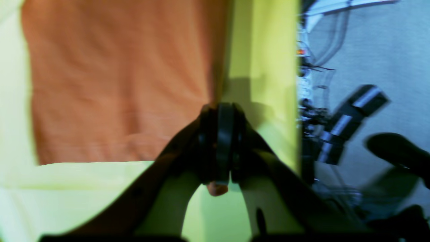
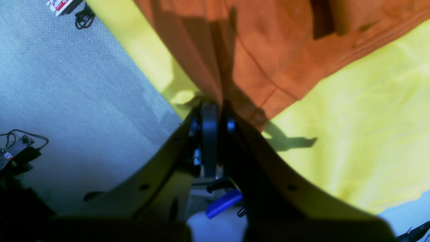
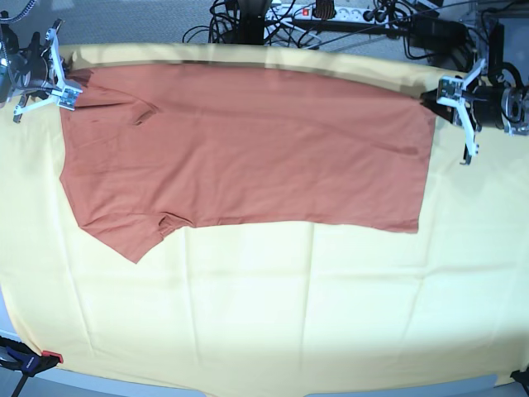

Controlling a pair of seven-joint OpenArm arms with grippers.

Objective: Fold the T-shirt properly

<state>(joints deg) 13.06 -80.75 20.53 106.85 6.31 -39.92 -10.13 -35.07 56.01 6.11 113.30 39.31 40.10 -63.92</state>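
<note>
Pale yellow cloth (image 3: 248, 322) covers desk nearside. Rust-orange cotton T-shirt (image 3: 248, 149) flat at far side. Left pincer (image 3: 453, 101) and right pincer (image 3: 68, 91) both clamped on its far corners.

Left wrist view motion-blurred throughout; T-shirt (image 1: 117, 84) cut off at top edge; its pinched corner hidden inside left end effector (image 1: 218, 148); dark objects on floor (image 1: 376, 50) unidentifiable; right wrist view crops yellow cloth (image 2: 362, 127) and shirt at top.
</note>
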